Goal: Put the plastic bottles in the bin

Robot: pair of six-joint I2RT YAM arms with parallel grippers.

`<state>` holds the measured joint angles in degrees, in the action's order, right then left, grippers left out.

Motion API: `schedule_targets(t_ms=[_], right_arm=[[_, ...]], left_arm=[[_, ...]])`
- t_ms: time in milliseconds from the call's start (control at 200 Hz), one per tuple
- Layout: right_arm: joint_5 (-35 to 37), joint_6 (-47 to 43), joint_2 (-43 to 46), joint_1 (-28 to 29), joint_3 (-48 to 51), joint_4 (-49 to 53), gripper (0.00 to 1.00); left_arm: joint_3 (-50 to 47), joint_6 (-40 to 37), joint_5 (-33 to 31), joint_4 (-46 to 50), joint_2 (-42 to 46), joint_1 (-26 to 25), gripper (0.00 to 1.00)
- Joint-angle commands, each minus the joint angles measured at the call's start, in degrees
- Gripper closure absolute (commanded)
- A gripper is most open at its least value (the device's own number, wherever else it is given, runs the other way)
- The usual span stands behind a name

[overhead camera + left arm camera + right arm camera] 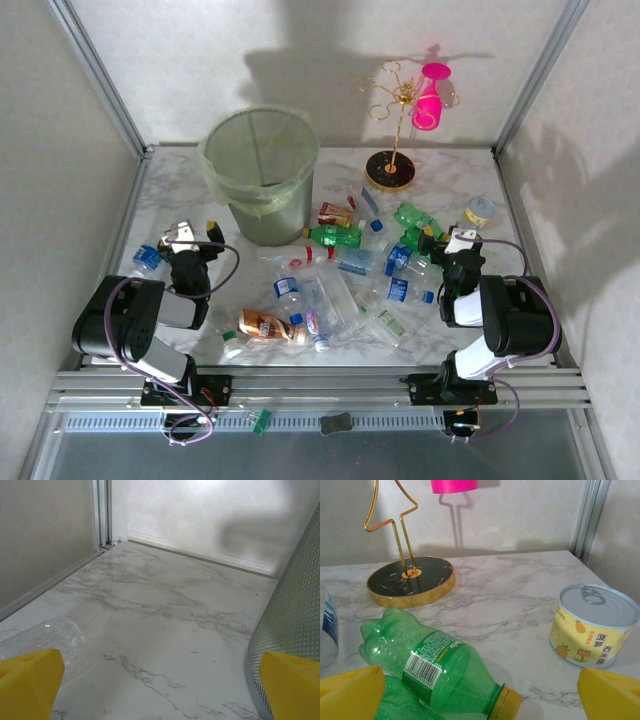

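Observation:
The bin (260, 170), a grey-green bucket with a pale liner, stands at the back left; its mesh-patterned wall (295, 615) rises at the right of the left wrist view. Several plastic bottles lie mid-table: green ones (335, 236), clear blue-capped ones (290, 292) and a brown-labelled one (265, 325). My left gripper (188, 232) (160, 690) is open over bare marble, with a clear bottle (45, 640) by its left finger. My right gripper (452, 234) (480, 695) is open, and a green bottle with a yellow cap (435, 667) lies between its yellow fingertips (350, 692).
A pineapple can (480, 211) (592, 625) stands at the right, near the enclosure post. A gold wire stand on a black base (390, 170) (411, 580) carries a pink cup (430, 100) at the back. Walls close in the table on three sides.

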<state>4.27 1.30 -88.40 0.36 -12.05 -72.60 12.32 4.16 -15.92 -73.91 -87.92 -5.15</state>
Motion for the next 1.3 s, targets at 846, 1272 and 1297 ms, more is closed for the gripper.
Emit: schedule_targets(t_ms=[846,1272,1297], right_arm=[[-8.3,6.7,52.4,18.9,-16.7,40.3,0.01],[0.8,40.9,36.6,21.6,-40.1,94.9,0.01],[0.7,41.8,35.3,21.6,-40.0,95.3,0.01]], left_arm=[[16.8,32.2,-25.3,49.7,44.2,-9.3,0.01],[42.2,58.8,-23.0,98.8,38.2,-5.5,0.01],[43.4,60.8,-22.4,101.1,36.1,-4.5,0.01]])
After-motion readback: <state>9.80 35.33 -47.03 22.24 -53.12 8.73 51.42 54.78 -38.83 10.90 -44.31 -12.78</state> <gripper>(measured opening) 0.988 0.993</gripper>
